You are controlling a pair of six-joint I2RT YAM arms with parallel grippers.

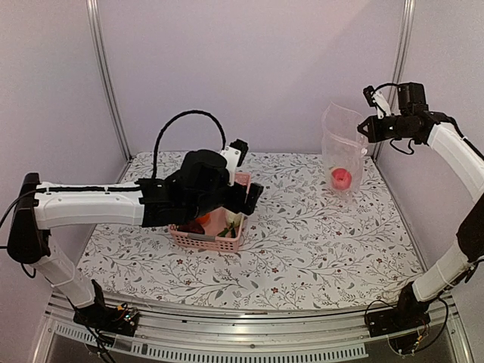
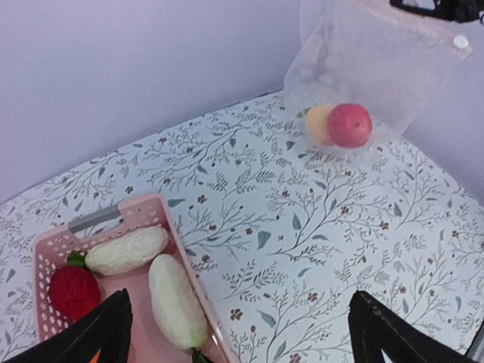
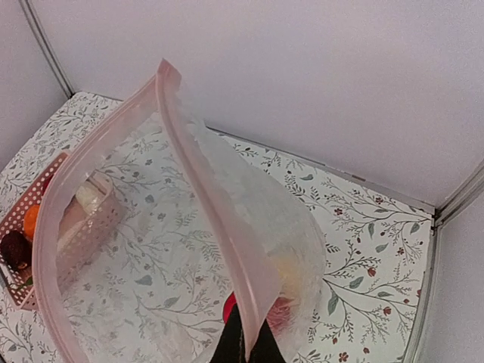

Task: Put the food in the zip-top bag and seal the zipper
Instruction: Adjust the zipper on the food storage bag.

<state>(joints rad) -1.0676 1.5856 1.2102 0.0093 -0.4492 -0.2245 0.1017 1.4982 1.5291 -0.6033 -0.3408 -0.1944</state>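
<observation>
The clear zip-top bag (image 1: 344,144) hangs upright at the back right, bottom on the table, mouth gaping. My right gripper (image 3: 247,344) is shut on its pale pink zipper (image 3: 204,174) at one side of the mouth. Inside lie a red food piece (image 2: 349,125) and a yellowish one (image 2: 321,123). My left gripper (image 2: 238,333) stands open and empty over the pink basket's (image 2: 98,218) right rim. In the basket lie two white radish-like pieces (image 2: 127,250) (image 2: 176,301), a red piece (image 2: 74,291), an orange one (image 3: 32,221) and a dark maroon one (image 3: 15,246).
The floral tablecloth (image 1: 302,234) covers the table between basket and bag. Metal frame posts (image 1: 106,76) and pale walls close off the back and sides. The left arm (image 1: 91,204) stretches across the left half, above the basket (image 1: 208,240).
</observation>
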